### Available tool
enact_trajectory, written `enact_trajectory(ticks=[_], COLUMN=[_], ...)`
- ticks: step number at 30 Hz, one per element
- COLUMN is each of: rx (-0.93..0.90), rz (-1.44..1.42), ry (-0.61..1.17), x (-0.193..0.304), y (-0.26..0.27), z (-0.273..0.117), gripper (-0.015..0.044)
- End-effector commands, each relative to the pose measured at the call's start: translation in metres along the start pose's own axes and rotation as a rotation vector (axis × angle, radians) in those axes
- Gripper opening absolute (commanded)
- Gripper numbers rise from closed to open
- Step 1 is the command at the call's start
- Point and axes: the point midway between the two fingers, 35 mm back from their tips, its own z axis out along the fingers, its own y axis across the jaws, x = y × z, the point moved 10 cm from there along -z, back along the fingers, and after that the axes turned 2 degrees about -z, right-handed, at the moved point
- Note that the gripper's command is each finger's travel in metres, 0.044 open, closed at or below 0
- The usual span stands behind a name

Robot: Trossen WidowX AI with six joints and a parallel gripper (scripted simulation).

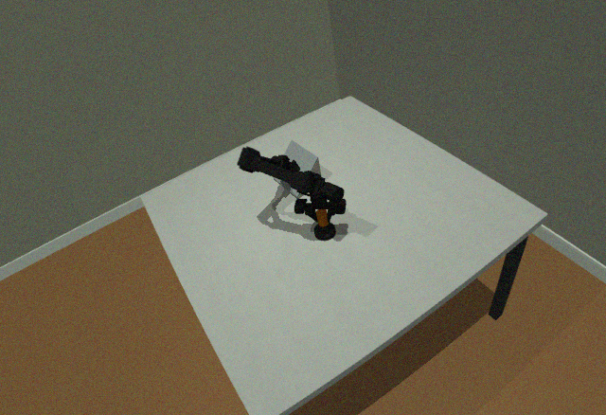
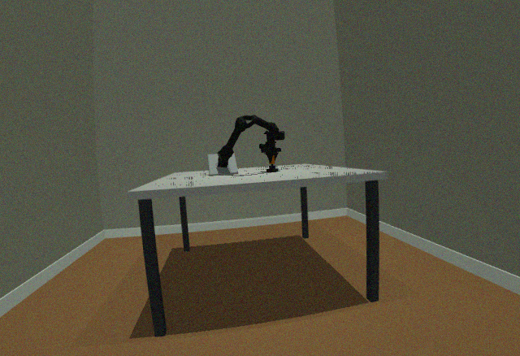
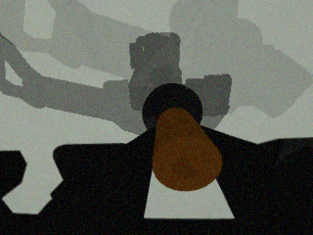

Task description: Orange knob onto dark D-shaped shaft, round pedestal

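Note:
The orange knob (image 1: 322, 217) (image 2: 273, 160) (image 3: 186, 157) is upright between the fingers of my gripper (image 1: 321, 219) (image 2: 272, 162) (image 3: 176, 130), which is shut on it. The dark round pedestal (image 1: 324, 231) (image 2: 271, 170) (image 3: 171, 98) stands on the white table, directly under the knob. In the wrist view the knob's far end overlaps the near part of the pedestal. The shaft is not visible, and neither are the knob's hole or its flat side. I cannot tell how far the knob's lower end is from the pedestal.
The white table (image 1: 303, 313) (image 2: 252, 184) carries the arm and pedestal. A pale upright block (image 1: 301, 154) (image 2: 213, 164) stands by the arm's base. The arm's shadows fall across the table around the pedestal.

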Motion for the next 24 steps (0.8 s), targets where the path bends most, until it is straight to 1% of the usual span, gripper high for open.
enact_trajectory(ticks=[1,13,21,24], rx=[-0.003,-0.003,0.000,0.000], rz=[-0.003,-0.003,0.003,0.003], ry=[0.004,0.005,-0.002,-0.002], x=[0.000,0.000,0.000,0.000], y=[-0.001,0.001,0.000,0.000], z=[0.004,0.014,0.012,0.012], gripper=[0.0000,0.0000,0.0000,0.0079])
